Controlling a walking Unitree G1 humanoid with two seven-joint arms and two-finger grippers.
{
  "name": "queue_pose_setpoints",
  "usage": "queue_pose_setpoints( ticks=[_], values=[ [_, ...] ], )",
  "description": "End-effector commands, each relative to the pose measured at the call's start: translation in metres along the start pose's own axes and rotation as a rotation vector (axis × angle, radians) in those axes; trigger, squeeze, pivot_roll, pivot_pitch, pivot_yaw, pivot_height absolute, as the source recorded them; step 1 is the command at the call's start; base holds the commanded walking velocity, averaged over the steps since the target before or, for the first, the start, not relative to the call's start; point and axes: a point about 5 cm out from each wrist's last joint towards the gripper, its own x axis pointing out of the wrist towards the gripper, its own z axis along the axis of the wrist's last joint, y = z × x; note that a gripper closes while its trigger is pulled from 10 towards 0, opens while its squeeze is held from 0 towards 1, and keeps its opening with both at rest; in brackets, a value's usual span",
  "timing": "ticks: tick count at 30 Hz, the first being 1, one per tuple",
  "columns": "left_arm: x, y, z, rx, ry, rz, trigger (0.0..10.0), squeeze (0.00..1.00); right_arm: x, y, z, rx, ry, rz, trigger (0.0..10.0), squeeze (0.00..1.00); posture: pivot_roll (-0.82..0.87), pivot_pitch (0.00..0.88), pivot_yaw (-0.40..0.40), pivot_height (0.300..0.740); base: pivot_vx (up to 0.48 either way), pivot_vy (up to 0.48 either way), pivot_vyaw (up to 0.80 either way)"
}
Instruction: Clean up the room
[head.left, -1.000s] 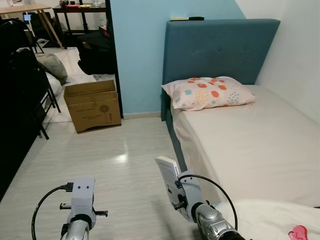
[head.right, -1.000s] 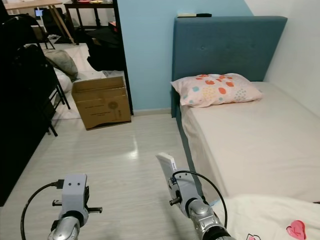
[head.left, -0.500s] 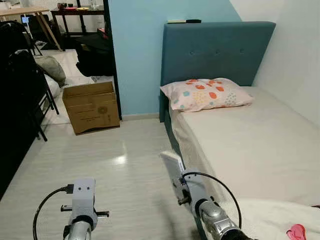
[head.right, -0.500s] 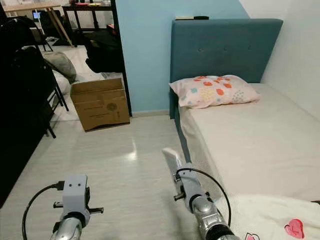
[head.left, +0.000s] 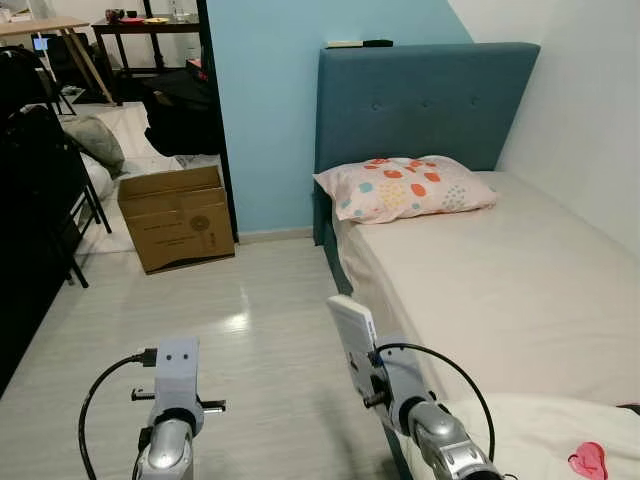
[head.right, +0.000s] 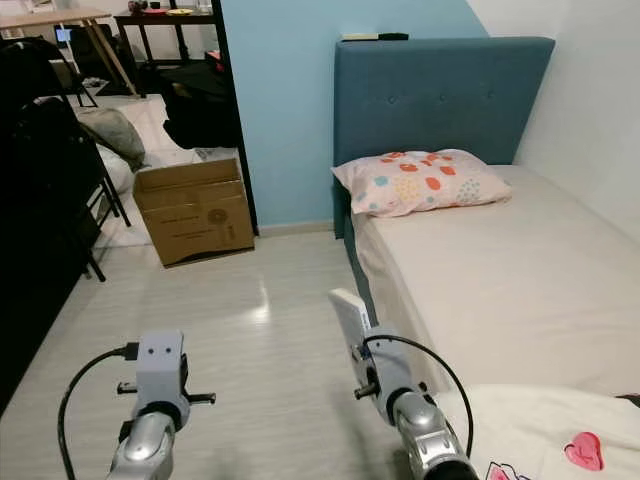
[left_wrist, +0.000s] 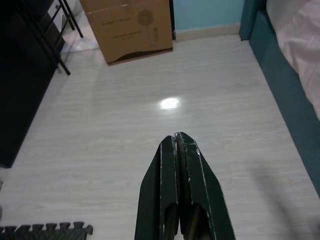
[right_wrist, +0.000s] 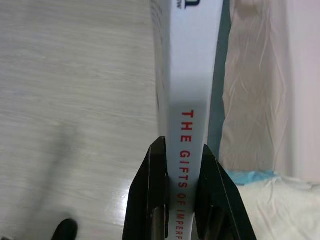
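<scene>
Right hand (right_wrist: 181, 150) drifted bedward, gripping slim white book (right_wrist: 187, 75).

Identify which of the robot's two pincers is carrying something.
The right pincer: its fingers clamp a white book by the spine. The left pincer is shut on nothing, above bare floor.

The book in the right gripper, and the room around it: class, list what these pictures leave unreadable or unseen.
- Book: in the right wrist view, the spine title runs between the black fingers and off the edge after "THE GIFTS OF IMPERF".
- Flat things on the headboard: too small to identify in the eye views.
- Blanket: cut off by the edge in the eye views.
</scene>
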Motion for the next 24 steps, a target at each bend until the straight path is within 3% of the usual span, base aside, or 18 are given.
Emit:
queue_pose_setpoints(
  ticks=[1, 9, 24],
  values=[
    [0.001, 0.002, -0.001, 0.011, 0.002, 0.009, 10.0, 0.0, 0.0, 0.0, 0.009, 0.0, -0.037, 0.005, 10.0, 0.0, -0.06, 0.0, -0.017, 0.74, 0.0, 0.0, 0.0],
    [-0.001, 0.007, 0.003, -0.001, -0.003, 0.01, 10.0, 0.0, -0.012, -0.004, 0.014, 0.077, -0.108, -0.023, 10.0, 0.0, -0.06, 0.0, -0.007, 0.74, 0.0, 0.0, 0.0],
    [-0.006, 0.008, 0.002, -0.018, -0.014, -0.009, 10.0, 0.0, -0.003, -0.001, 0.018, 0.064, -0.074, 0.01, 10.0, 0.0, -0.05, 0.0, -0.006, 0.74, 0.0, 0.0, 0.0]
  ],
)
